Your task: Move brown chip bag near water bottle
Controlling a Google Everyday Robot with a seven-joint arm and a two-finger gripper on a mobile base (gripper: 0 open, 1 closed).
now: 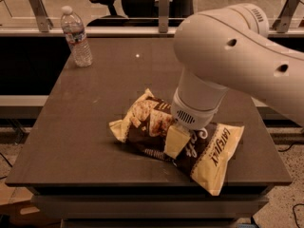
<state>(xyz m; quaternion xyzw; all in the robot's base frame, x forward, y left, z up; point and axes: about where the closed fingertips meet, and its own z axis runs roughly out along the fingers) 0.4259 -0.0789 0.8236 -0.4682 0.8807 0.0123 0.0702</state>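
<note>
The brown chip bag (145,120) lies on its side on the near right part of the dark table (99,99), with cream-yellow ends and pictured chips. My gripper (177,137) comes down from the big white arm (228,61) and rests on the middle of the bag; the arm hides part of the bag. The water bottle (76,37), clear with a white cap, stands upright at the table's far left corner, well away from the bag.
A low rail with metal posts (164,8) runs behind the table. An office chair (111,1) stands beyond it. The table's front edge (142,180) is close to the bag's right end.
</note>
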